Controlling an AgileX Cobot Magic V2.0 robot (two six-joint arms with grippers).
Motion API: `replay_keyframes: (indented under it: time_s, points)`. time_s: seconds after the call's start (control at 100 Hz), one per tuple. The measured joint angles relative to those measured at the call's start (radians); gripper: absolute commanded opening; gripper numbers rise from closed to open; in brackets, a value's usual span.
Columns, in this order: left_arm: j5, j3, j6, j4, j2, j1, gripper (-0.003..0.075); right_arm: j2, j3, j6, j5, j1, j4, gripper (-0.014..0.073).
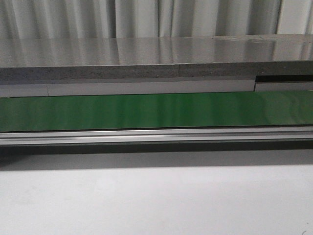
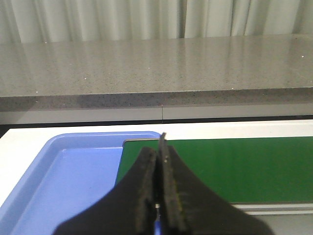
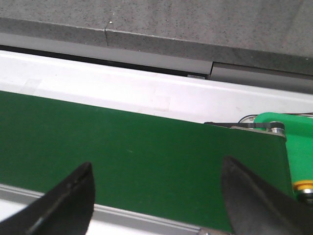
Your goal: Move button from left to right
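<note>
Button: small, yellow and black, at the right edge of the right wrist view, by the green tray beside the belt's end.

Left gripper [image 2: 159, 161]: the two black fingers [image 2: 145, 181] are pressed flat together, pads meeting along one thin seam, nothing visible between them. It hangs over the meeting line of a blue tray [image 2: 73, 147] and the green conveyor belt [image 2: 234, 166]. The tray sits just beside the belt's end, on a white surface [image 2: 29, 134]; the part of its floor in view is bare blue plastic.

Right gripper [image 3: 156, 196]: spread wide, one dark fingertip [image 3: 73, 196] at each side of the view with bare green belt [image 3: 122, 147] showing between. Nothing held. It hovers above the belt near the belt's end, where a bright green tray and the small yellow-and-black button [image 3: 305, 185] show.

Front view: the green belt [image 1: 156, 110] runs the full width, with an aluminium rail [image 1: 156, 136] along its near edge and a white table surface [image 1: 156, 200] in front — neither arm enters this view. Behind the belt, a grey speckled counter [image 1: 156, 54] and pale curtains [image 1: 146, 17].
</note>
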Motion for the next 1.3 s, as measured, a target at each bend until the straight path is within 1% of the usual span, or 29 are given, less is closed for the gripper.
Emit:
replay_keyframes:
  time_s: [0.19, 0.35, 0.49, 0.58, 0.64, 0.71, 0.75, 0.76, 0.78, 0.83, 0.85, 0.89, 0.92, 0.94, 0.95, 0.96, 0.97, 1.01, 1.3]
  points:
    - [0.000, 0.000, 0.000, 0.000, 0.000, 0.000, -0.0020, -0.233, 0.130, 0.000, 0.011, 0.000, 0.008, 0.0541]
    - [0.000, 0.000, 0.000, 0.000, 0.000, 0.000, -0.0020, -0.416, 0.190, 0.000, 0.057, 0.000, 0.012, 0.0541]
    - [0.000, 0.000, 0.000, 0.000, 0.000, 0.000, -0.0020, -0.513, 0.210, 0.000, 0.112, 0.000, 0.014, 0.0541]
    - [0.000, 0.000, 0.000, 0.000, 0.000, 0.000, -0.0020, -0.539, 0.216, 0.000, 0.130, 0.000, 0.014, 0.0531]
    - [0.000, 0.000, 0.000, 0.000, 0.000, 0.000, -0.0020, -0.542, 0.215, 0.000, 0.132, 0.000, 0.014, 0.0495]
    - [0.000, 0.000, 0.000, 0.000, 0.000, 0.000, -0.0020, -0.542, 0.215, 0.000, 0.135, 0.000, 0.014, 0.0409]
    - [0.000, 0.000, 0.000, 0.000, 0.000, 0.000, -0.0020, -0.542, 0.215, 0.000, 0.135, 0.000, 0.014, 0.0328]
    - [0.000, 0.000, 0.000, 0.000, 0.000, 0.000, -0.0020, -0.542, 0.215, 0.000, 0.135, 0.000, 0.014, 0.0328]
    - [0.000, 0.000, 0.000, 0.000, 0.000, 0.000, -0.0020, -0.542, 0.215, 0.000, 0.137, 0.000, 0.014, 0.0288]
    - [0.000, 0.000, 0.000, 0.000, 0.000, 0.000, -0.0020, -0.542, 0.215, 0.000, 0.137, 0.000, 0.014, 0.0178]
    - [0.000, 0.000, 0.000, 0.000, 0.000, 0.000, -0.0020, -0.542, 0.215, 0.000, 0.137, 0.000, 0.014, 0.0150]
    - [0.000, 0.000, 0.000, 0.000, 0.000, 0.000, -0.0020, -0.542, 0.215, 0.000, 0.137, 0.000, 0.014, 0.0055]
    - [0.000, 0.000, 0.000, 0.000, 0.000, 0.000, -0.0020, -0.542, 0.216, 0.000, 0.137, 0.000, 0.014, 0.0015]
    - [0.000, 0.000, 0.000, 0.000, 0.000, 0.000, -0.0020, -0.542, 0.216, 0.000, 0.137, 0.000, 0.014, -0.0033]
    - [0.000, 0.000, 0.000, 0.000, 0.000, 0.000, -0.0020, -0.542, 0.216, 0.000, 0.137, 0.000, 0.014, -0.0033]
    - [0.000, 0.000, 0.000, 0.000, 0.000, 0.000, -0.0020, -0.542, 0.216, 0.000, 0.137, 0.000, 0.014, -0.0067]
    - [0.000, 0.000, 0.000, 0.000, 0.000, 0.000, -0.0020, -0.542, 0.216, 0.000, 0.137, 0.000, 0.014, -0.0076]
    - [0.000, 0.000, 0.000, 0.000, 0.000, 0.000, -0.0020, -0.542, 0.216, 0.000, 0.137, 0.000, 0.014, -0.0062]
    - [0.000, 0.000, 0.000, 0.000, 0.000, 0.000, -0.0020, -0.542, 0.216, 0.000, 0.139, 0.000, 0.016, -0.0068]
